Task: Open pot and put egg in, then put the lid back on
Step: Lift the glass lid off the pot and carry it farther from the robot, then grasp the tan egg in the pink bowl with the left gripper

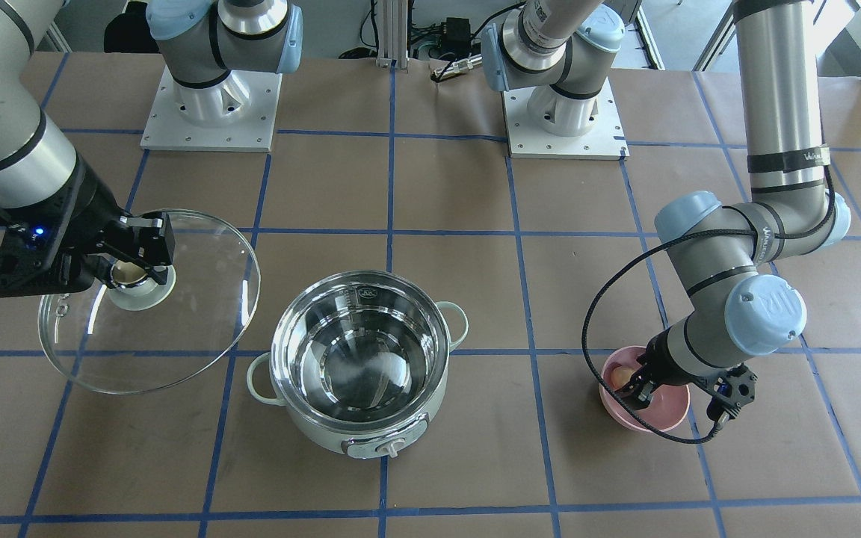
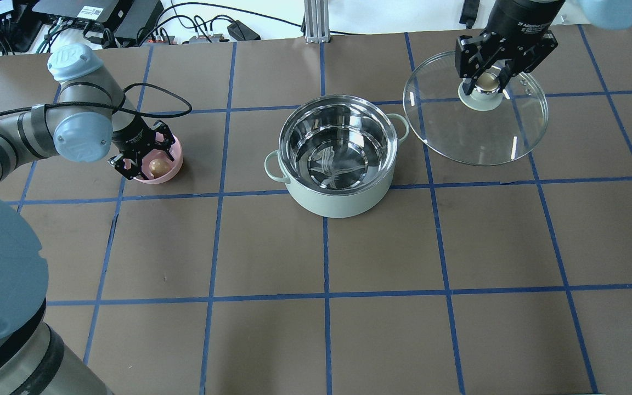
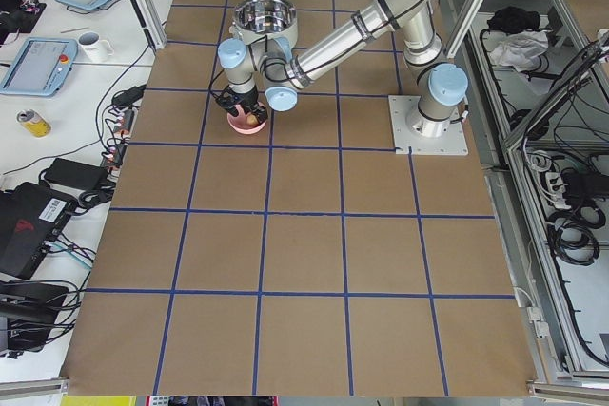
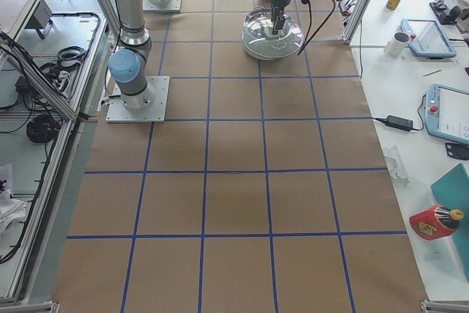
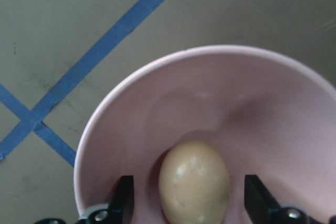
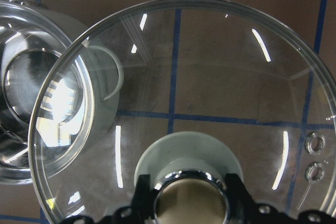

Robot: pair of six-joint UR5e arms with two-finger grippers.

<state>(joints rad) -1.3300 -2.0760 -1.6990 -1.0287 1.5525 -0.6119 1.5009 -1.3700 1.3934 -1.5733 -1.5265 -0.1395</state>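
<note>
The mint-green pot (image 2: 338, 200) stands open mid-table, its steel interior empty; it also shows in the front view (image 1: 311, 426). My right gripper (image 2: 486, 82) is shut on the tan knob of the glass lid (image 2: 475, 131) and holds it to the pot's right, slightly tilted; the wrist view shows its fingers (image 6: 142, 190) against the knob. The tan egg (image 5: 194, 182) lies in a pink bowl (image 2: 176, 159). My left gripper (image 5: 189, 203) is down in the bowl, open, one finger on each side of the egg with gaps.
The pink bowl (image 1: 662, 418) sits left of the pot on the brown, blue-taped table. A black cable (image 2: 157, 96) loops from the left wrist. The arm bases (image 1: 210, 108) stand at the robot's edge of the table.
</note>
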